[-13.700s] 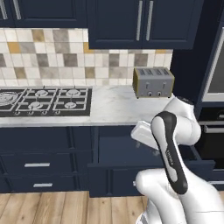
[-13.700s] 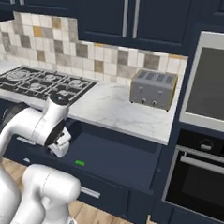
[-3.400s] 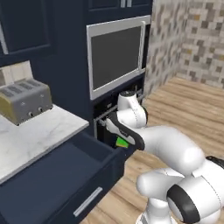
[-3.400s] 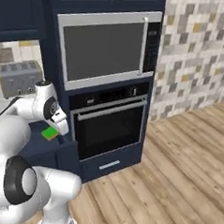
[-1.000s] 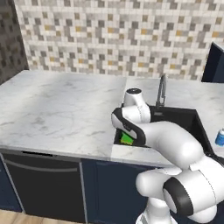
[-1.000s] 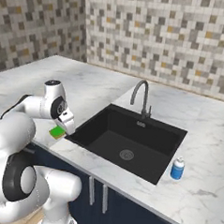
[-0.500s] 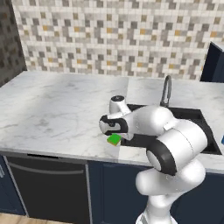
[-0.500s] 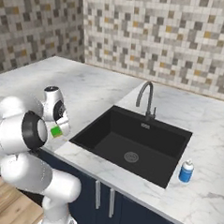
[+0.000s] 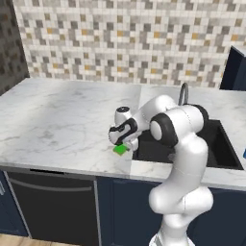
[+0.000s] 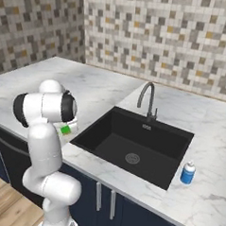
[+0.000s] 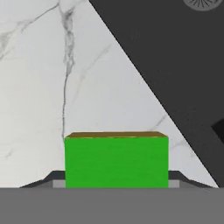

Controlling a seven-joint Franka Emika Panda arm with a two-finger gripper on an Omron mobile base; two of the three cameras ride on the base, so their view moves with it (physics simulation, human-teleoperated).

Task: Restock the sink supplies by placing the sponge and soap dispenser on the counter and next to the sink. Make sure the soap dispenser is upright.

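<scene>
End effector (image 9: 123, 144) clamped on sponge (image 11: 116, 160), low over table (image 9: 62, 125), sink (image 10: 136, 147) edge just beside. Judgement: lower until sponge lies flat, release gently, clear of basin. Soap dispenser (image 10: 187, 173) stands across sink.

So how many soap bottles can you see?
1. The soap stands upright on the counter, at the sink's near right corner.
</scene>
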